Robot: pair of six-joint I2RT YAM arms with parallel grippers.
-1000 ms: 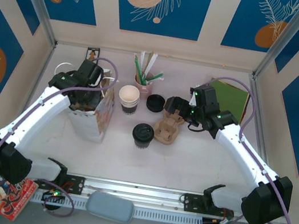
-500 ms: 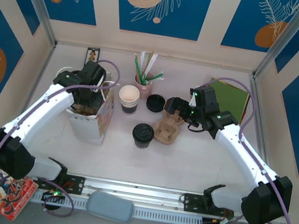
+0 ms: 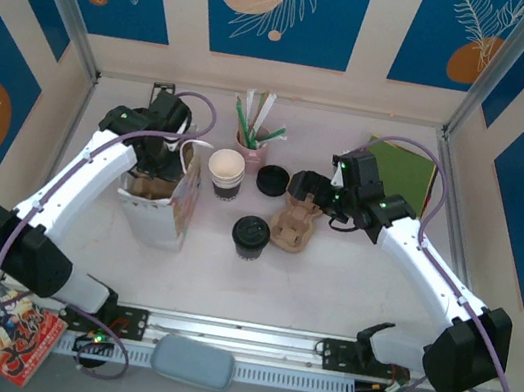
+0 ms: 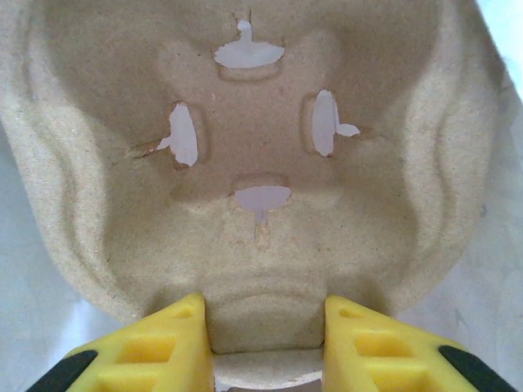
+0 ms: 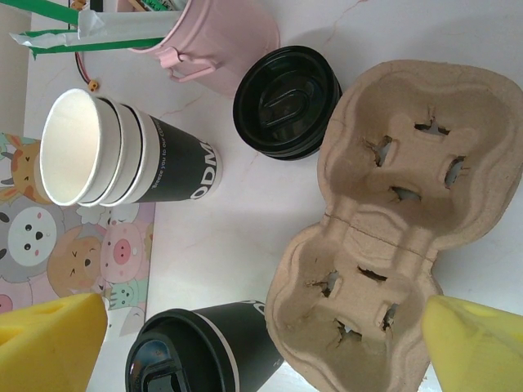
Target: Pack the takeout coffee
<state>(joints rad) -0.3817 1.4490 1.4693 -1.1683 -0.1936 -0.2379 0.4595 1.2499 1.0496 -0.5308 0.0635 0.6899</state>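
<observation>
Takeout coffee: black lid, dark band, white rim; upright on table, just beside pulp carrier, near white bag. Left gripper clamps second carrier edge. Right gripper spread wide over coffee and pulp carrier

Pulp cup carrier near rim clamped between yellow fingers of left gripper; four-slit cup well straight ahead; white surface beyond both sides.
</observation>
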